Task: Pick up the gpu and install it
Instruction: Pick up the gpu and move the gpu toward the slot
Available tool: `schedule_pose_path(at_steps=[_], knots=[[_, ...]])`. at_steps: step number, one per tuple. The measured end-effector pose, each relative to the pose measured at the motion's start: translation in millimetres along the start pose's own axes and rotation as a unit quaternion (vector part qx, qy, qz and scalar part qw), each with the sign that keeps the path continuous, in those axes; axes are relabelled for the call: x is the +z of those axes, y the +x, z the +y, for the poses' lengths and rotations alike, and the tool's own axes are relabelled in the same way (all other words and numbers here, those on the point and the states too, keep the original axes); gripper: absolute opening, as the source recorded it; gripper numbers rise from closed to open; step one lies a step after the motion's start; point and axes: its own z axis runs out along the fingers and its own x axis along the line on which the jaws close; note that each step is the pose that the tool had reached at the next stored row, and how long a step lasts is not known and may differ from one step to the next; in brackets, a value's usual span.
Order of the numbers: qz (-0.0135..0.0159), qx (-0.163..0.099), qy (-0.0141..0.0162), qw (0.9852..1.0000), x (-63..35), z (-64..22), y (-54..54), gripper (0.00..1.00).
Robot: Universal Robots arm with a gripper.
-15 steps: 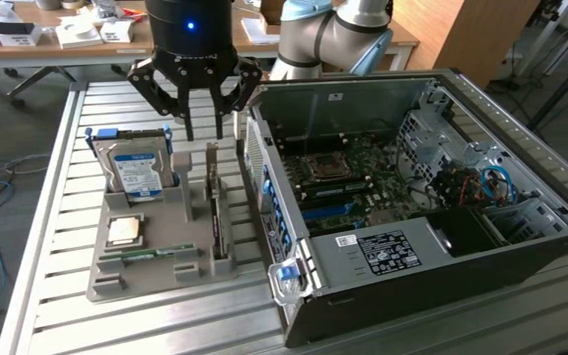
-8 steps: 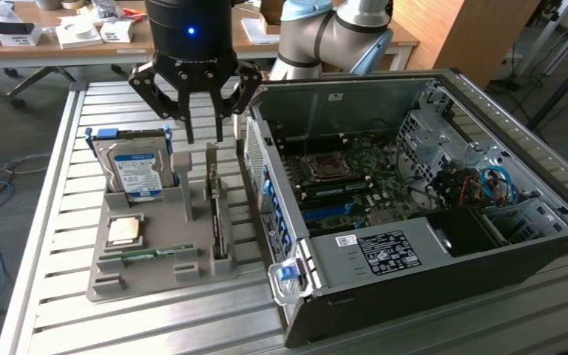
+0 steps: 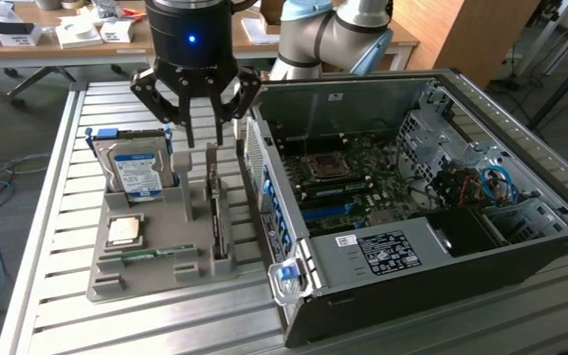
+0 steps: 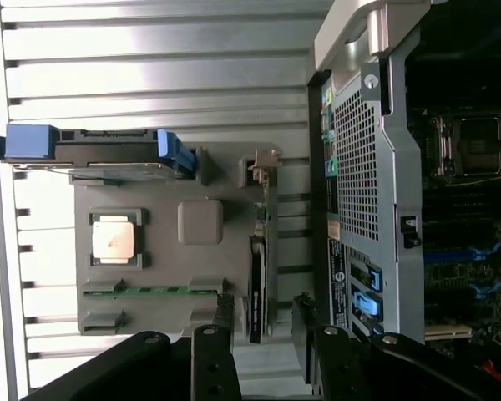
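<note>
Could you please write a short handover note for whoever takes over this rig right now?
Pincer: open, holding nothing, hanging just above the graphics card.
Graphics card: standing on edge in its slot of the grey holder, on the side nearest the computer case.
Also in the holder: hard drive, processor, memory stick.
Case: side open, motherboard exposed.
Done: pincer lined up over the card.
Left: the card is not yet gripped or lifted, and it is not yet in the case.
</note>
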Motion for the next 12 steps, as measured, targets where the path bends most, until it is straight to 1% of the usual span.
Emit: schedule_pose_path(at_steps=[12], knots=[[0.0,0.0,0.0,1.0,16.6,-0.7,0.4,0.42]])
